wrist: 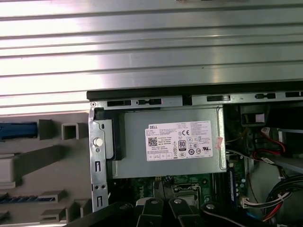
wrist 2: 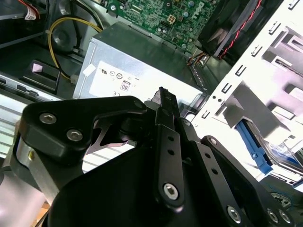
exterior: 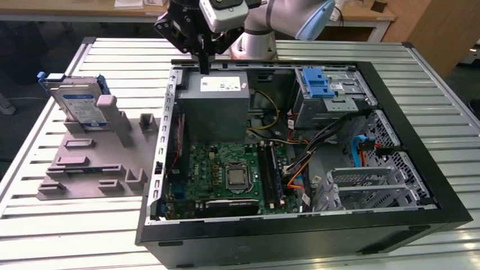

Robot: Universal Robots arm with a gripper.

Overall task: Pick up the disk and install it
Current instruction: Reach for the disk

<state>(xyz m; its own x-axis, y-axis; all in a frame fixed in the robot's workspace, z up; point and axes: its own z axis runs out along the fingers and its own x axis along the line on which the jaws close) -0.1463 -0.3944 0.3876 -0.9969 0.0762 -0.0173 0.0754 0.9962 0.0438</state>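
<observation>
Case: open on desk.
Disk: upright in grey holder beside case, exterior view's left, untouched.
End effector: closed, empty, over power supply, well apart from disk.
Progress: pick-up not yet done; grasping and installing both left.

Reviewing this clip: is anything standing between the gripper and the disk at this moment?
Little does. The gripper hangs over the power supply inside the case. The disk stands upright in the grey holder outside, toward the exterior view's left. The case's side wall rises between them low down; the space above it looks open.
</observation>
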